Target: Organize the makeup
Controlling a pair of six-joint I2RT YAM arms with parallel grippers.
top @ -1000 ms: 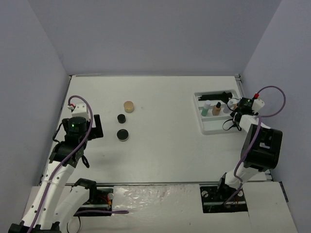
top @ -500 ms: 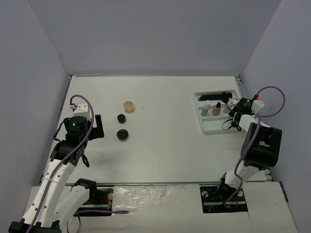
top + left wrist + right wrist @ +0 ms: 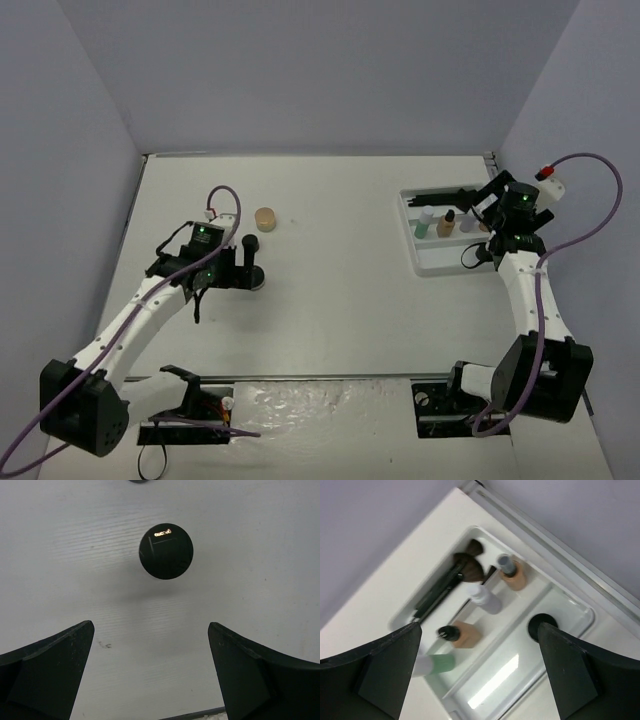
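Up top, dark fingers and dark jars run together by the left arm, and we can't separate them there. The left wrist view settles it. One round black jar point(image 3: 166, 553), with a flat glossy lid and small gold lettering, sits on the table point(image 3: 240, 540) ahead of the left pincer point(image 3: 150, 630). It is well clear of both fingers and roughly centred on the gap. A dark thing point(image 3: 138, 481) is cut off at the top edge, too little showing to name. That pincer is spread wide with nothing in it. The tan jar point(image 3: 265, 218) stands alone further back. Over to the right pincer point(image 3: 479, 627): also spread wide and empty, hanging above the tray point(image 3: 560, 602). In it we see brushes point(image 3: 451, 577), a grey-capped tan bottle point(image 3: 514, 577), a clear-grey bottle point(image 3: 487, 600) and a dark-capped tan bottle point(image 3: 462, 634). A green bottle point(image 3: 440, 662) is half hidden behind one finger. A small round black thing point(image 3: 541, 625) in the next compartment is clipped by the other.
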